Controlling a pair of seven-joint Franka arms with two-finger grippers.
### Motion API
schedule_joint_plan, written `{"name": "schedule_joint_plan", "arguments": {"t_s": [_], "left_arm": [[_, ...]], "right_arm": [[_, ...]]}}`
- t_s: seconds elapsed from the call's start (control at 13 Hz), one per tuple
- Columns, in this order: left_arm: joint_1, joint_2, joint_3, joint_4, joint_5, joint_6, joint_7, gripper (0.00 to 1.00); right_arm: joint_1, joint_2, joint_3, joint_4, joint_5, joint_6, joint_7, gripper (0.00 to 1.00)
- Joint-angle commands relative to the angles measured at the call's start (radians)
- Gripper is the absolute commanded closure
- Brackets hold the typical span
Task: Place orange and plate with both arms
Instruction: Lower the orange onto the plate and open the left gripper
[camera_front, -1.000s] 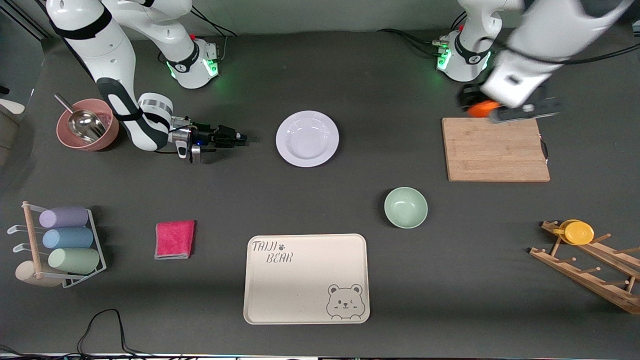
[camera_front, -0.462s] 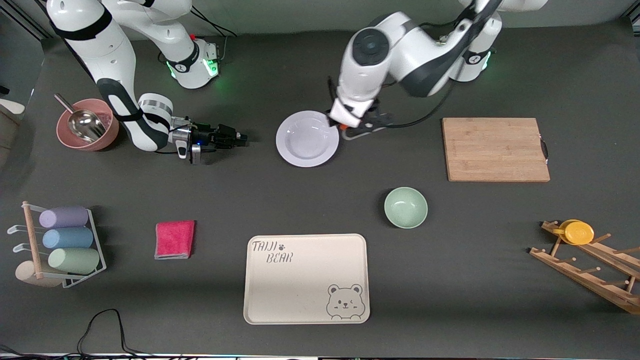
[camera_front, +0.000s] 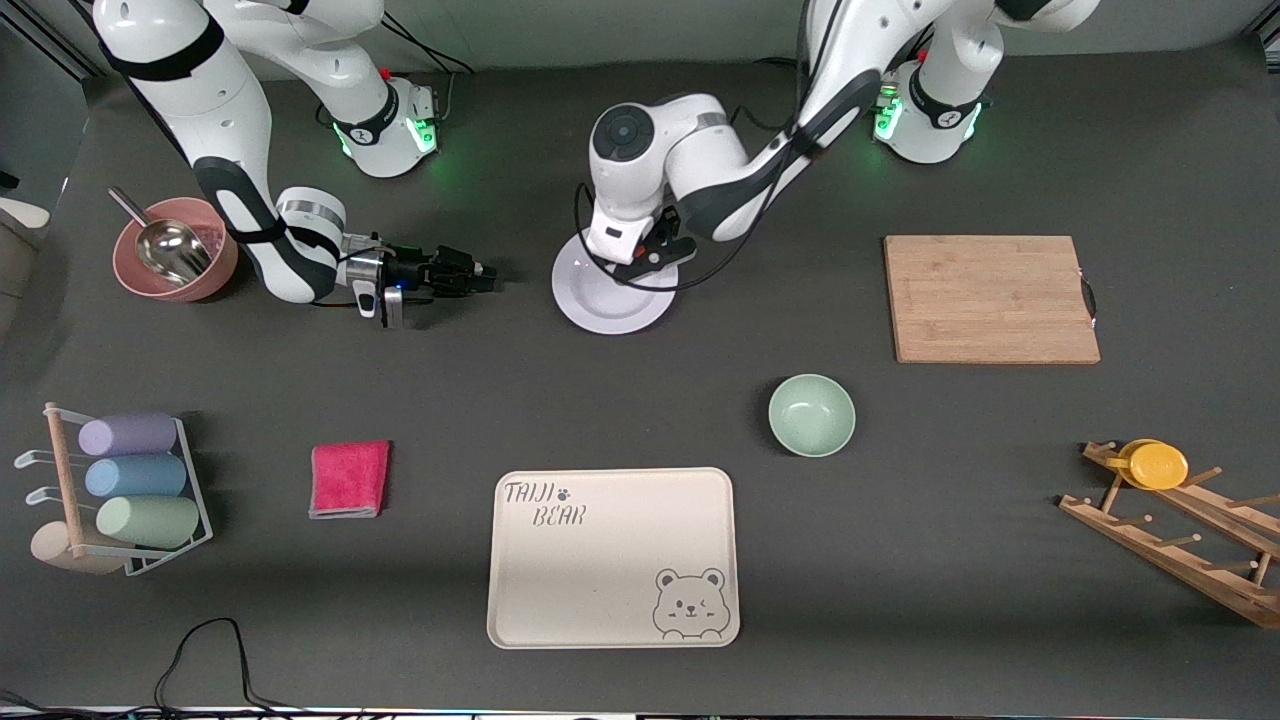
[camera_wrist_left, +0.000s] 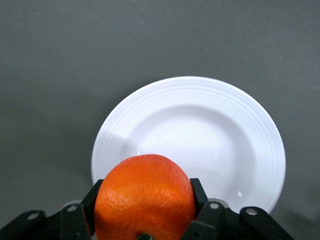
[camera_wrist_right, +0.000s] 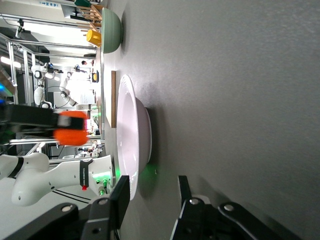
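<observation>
**Orange Held Over the Plate**

Dark grey matting is covering the table (camera_front: 700, 400), with the plate (camera_front: 610, 300) lying on it, farther from the front camera than the cream tray (camera_front: 613, 558) and the green bowl (camera_front: 811, 415). Above the plate, the left gripper (camera_wrist_left: 145, 220) is clamping the orange (camera_wrist_left: 145, 195) between its fingers, clear of the white surface. Toward the right arm's end of the table, the right gripper (camera_front: 478, 277) is waiting low beside the plate, its fingers (camera_wrist_right: 120, 200) spread apart and gripping nothing.
</observation>
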Motion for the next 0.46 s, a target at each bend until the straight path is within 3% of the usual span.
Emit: {"name": "schedule_joint_plan", "arguments": {"t_s": [0.0,0.38], "left_arm": [[-0.024,0.075,0.014,0.059,0.07,0.038,-0.059,1.0],[-0.14,0.109,0.104,0.061,0.069,0.136,-0.118,1.0]], "right_arm": [[-0.004,0.015,-0.005,0.015,-0.01,-0.02,-0.034,0.54],[-0.004,0.017,-0.005,0.016,-0.01,-0.02,-0.035,0.54]]}}
